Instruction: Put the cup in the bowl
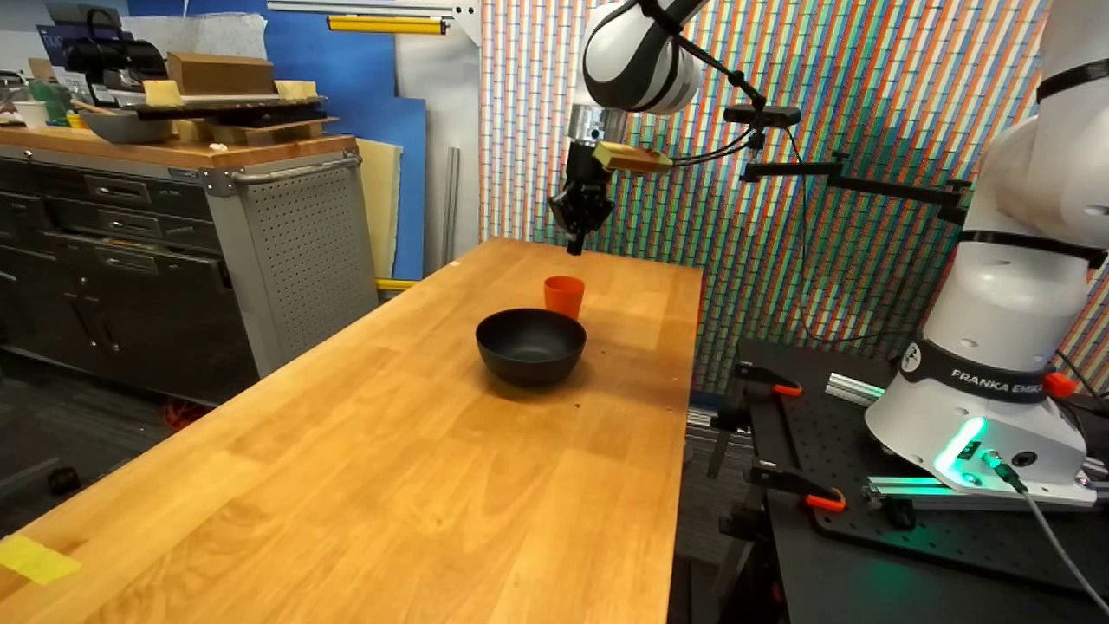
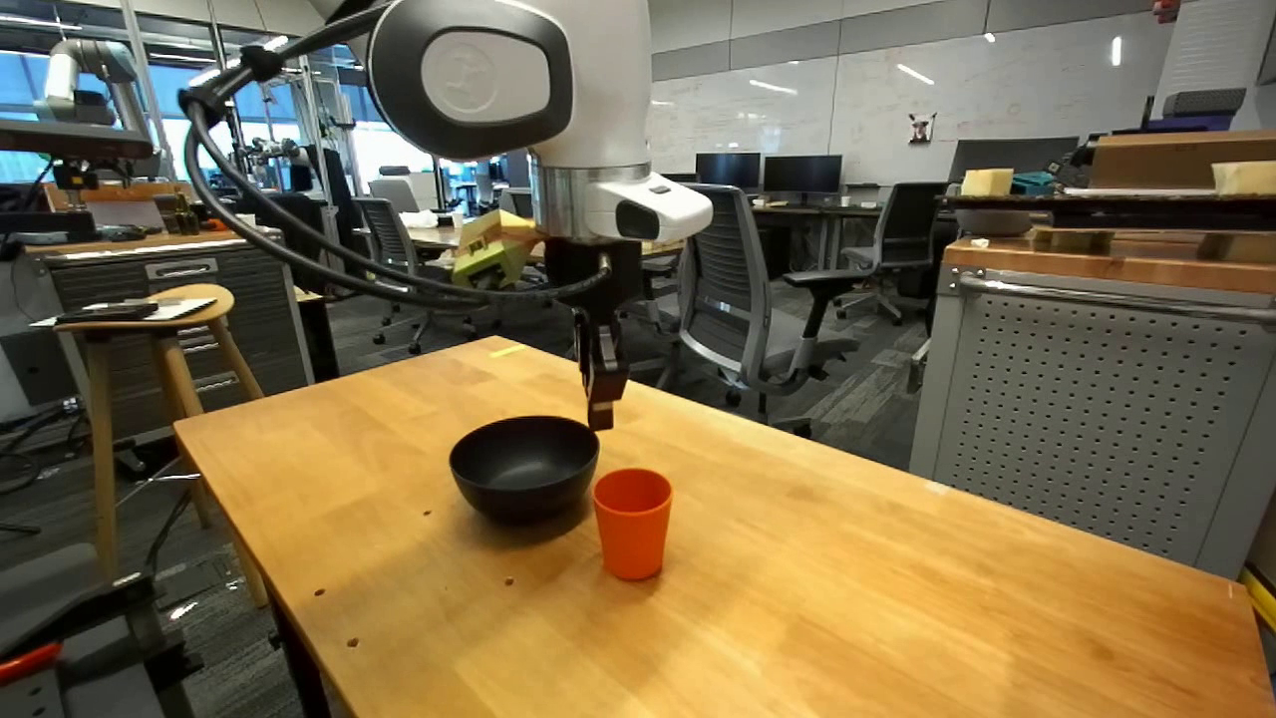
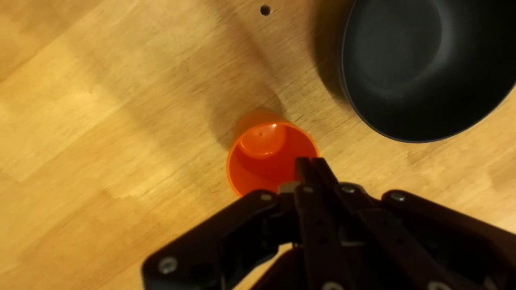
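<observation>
Butcher-block tabletop [image 2: 857, 588]: honey-coloured wood, streaky grain, small round holes [image 3: 265, 10].
Black bowl [image 2: 523, 479]: matte, round, thin-rimmed, curving to a flat base.
Orange cup [image 2: 633, 524]: smooth, plastic-looking, tapering downward; upright on the tabletop just beside the bowl, a narrow gap between.
Robotiq gripper [image 3: 310, 160]: angular black linkages; jaws closed together, higher than the cup's rim.

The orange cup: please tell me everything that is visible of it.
The orange cup is plain and handleless, seemingly plastic, tapering from its open rim to a narrower base. It stands upright on the wooden table, beside the black bowl but apart. Its visible inside looks empty. The shut gripper hangs above, not touching it.
</observation>
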